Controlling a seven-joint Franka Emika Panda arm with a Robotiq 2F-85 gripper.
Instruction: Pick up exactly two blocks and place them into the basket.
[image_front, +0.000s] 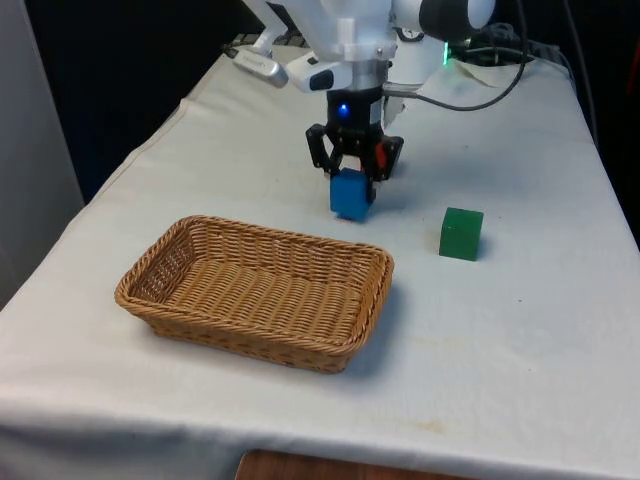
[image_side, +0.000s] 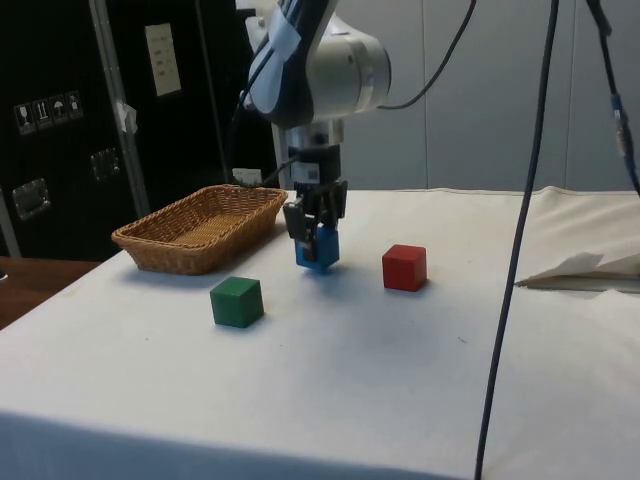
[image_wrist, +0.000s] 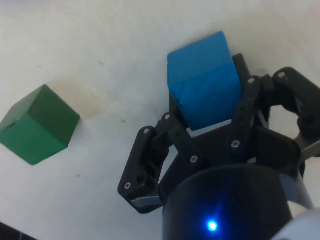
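Wicker basket (image_front: 258, 292) up front, and behind it the gripper (image_front: 352, 178) has the blue block (image_front: 351, 194) clamped!

The basket sits nearest on the white cloth (image_front: 520, 340), nothing inside it. At about one o'clock from it, the gripper's black fingers (image_wrist: 172, 135) squeeze the blue block (image_wrist: 204, 85) on two sides; it hangs tilted, seemingly just clear of the cloth, though that gap is hard to judge. The green block (image_front: 461, 234) rests on the cloth at roughly four o'clock from the blue one, apart from it. In the side view a red block (image_side: 404, 267) stands on the cloth near the gripper (image_side: 315, 235), with the green block (image_side: 237, 302) closer to the camera.
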